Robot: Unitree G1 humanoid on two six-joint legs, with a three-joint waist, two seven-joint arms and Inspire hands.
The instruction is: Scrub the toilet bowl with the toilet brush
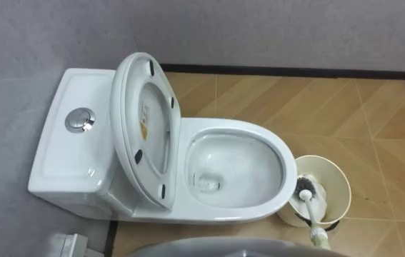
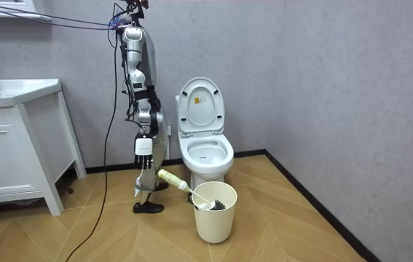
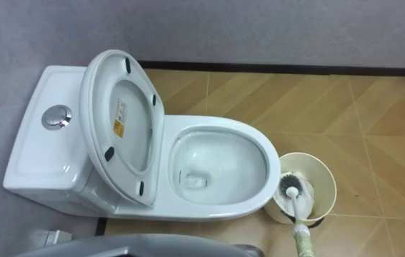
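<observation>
The robot stands side on to the toilet (image 1: 277, 146), on the room view's left of it, with a white vanity cabinet (image 2: 17, 145) behind its back. The toilet is glossy white ceramic with a rounded, egg-shaped bowl that holds a little water at the bottom. Its oval seat and lid (image 1: 145, 128) are raised together and lean back against the boxy cistern (image 1: 63, 153); the seat's underside carries small dark bumpers, and a yellow sticker shows through its opening. A round chrome flush button (image 1: 79, 121) sits on the flat top of the cistern. Just beside the front of the bowl, on the robot's right, a cream round plastic bucket (image 1: 339, 191) stands on the floor (image 1: 373, 107), which is smooth wood-look boarding laid in a slanted pattern. The toilet brush (image 1: 309, 198) rests at a slant with its dark bristled head down inside the bucket, its white neck crossing the near rim and its pale yellowish handle running back toward the robot. In the room view the upper end of that handle meets the right hand (image 2: 143, 154), which hangs low beside the robot's leg; I cannot tell whether its fingers are wrapped round the handle. The wall (image 1: 259, 28) is matt grey, edged with a dark skirting (image 1: 295, 70).
</observation>
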